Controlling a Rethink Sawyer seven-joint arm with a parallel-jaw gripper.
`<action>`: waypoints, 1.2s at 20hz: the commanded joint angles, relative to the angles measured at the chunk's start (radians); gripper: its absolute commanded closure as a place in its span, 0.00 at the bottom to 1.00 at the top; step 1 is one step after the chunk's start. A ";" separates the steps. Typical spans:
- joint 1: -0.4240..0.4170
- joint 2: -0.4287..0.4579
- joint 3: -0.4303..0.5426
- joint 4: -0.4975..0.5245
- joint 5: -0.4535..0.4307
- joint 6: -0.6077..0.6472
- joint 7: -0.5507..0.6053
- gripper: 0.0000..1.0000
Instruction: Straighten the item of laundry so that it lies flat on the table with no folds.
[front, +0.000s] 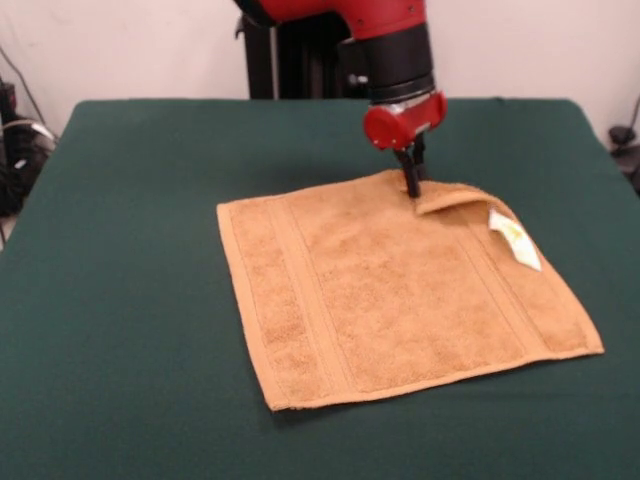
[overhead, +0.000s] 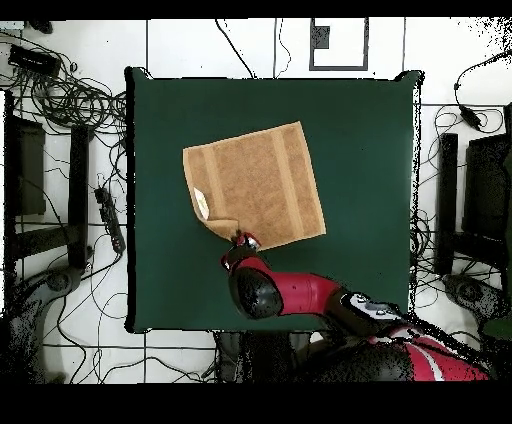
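The orange-tan towel (front: 400, 285) lies mostly flat on the dark green table (front: 120, 300). Its far right corner is folded over onto the towel, with the white care tag (front: 515, 240) showing on the flap. My gripper (front: 412, 185) comes down from above at the towel's far edge, right at the start of the folded flap, and looks shut on that edge. In the overhead view the towel (overhead: 260, 185) sits at the table's middle, with the folded corner and tag (overhead: 203, 206) near my gripper (overhead: 240, 240).
The red and black arm (overhead: 300, 295) reaches in from the table's base side. Cables and black stands (overhead: 80, 180) lie on the floor beside the table. Green cloth (overhead: 365, 150) surrounds the towel on all sides.
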 joint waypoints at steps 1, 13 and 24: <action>0.053 0.077 0.126 0.019 -0.042 -0.080 0.284 1.00; 0.194 0.155 -0.017 -0.008 0.035 -0.163 0.305 1.00; 0.318 0.156 -0.123 -0.015 0.126 -0.234 0.295 1.00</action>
